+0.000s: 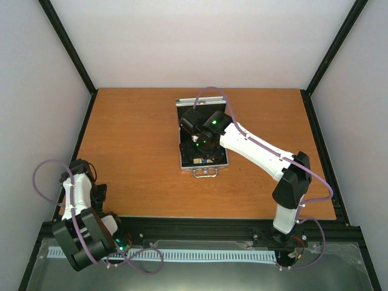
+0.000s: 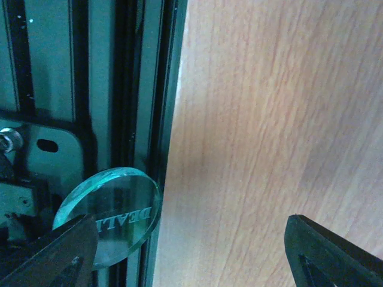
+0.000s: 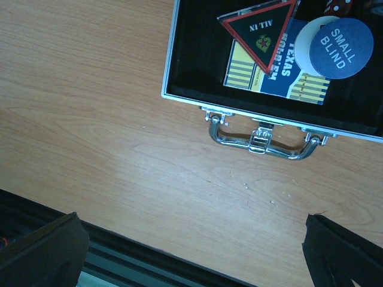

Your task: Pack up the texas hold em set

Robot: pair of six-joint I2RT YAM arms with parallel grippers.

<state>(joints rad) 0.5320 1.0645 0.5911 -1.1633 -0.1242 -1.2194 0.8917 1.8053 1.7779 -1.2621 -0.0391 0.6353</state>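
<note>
The silver case (image 1: 203, 162) lies open mid-table, with its chrome handle (image 3: 263, 136) toward the near edge. In its black lining (image 3: 197, 54) lie a blue-yellow card deck (image 3: 287, 72), a black triangle (image 3: 261, 27) marked ALL IN, a blue disc (image 3: 341, 48) marked SMALL BLIND and a red die (image 3: 339, 6). My right gripper (image 3: 191, 254) hovers open above the table, just in front of the handle. A clear disc (image 2: 111, 218) rests against the left finger of my left gripper (image 2: 191, 251). The other finger (image 2: 335, 251) stands far from it.
The left arm (image 1: 76, 200) is folded back at the table's near left corner, over the black frame rail (image 2: 128, 89). The right arm (image 1: 260, 154) reaches diagonally across to the case. White walls with black posts enclose the table (image 1: 133, 139).
</note>
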